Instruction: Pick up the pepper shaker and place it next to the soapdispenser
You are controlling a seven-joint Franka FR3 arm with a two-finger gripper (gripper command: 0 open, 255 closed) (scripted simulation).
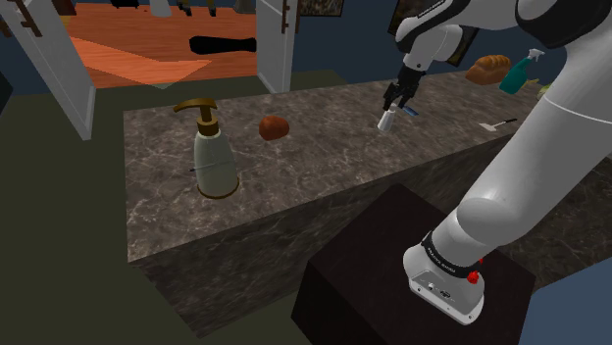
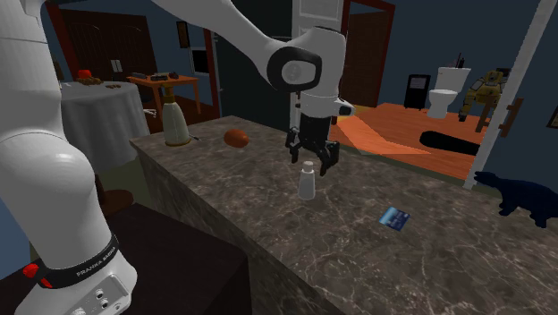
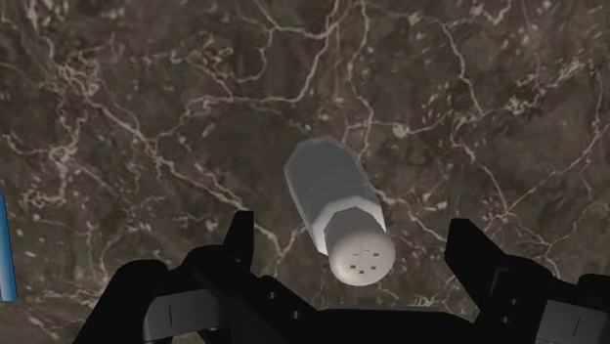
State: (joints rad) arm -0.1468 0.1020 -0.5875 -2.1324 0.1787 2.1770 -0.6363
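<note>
The gripper (image 2: pixel 312 157) hangs just above the pepper shaker (image 2: pixel 308 182), and its two black fingers stand wide apart, holding nothing. The shaker is a pale, slim thing. It stands upright on the dark marble surface (image 1: pixel 324 181), well apart from the soap dispenser (image 1: pixel 214 153), which is at the far end toward the shoulder view's left.

In the wrist view the shaker's dotted cap (image 3: pixel 358 259) sits between the fingers, and neither finger touches it.

I think the grasp itself is the weak point. The shaker is tall and narrow, so if one finger reaches it before the other during the closing, it may tip and roll on the smooth surface. If the gripper closes too high, only on the rounded cap, the shaker may slip out when it is lifted.

A small brown thing (image 1: pixel 274 127) lies between the shaker and the dispenser, so a low carry could hit it. At the end, setting the shaker too near could knock the dispenser.
</note>
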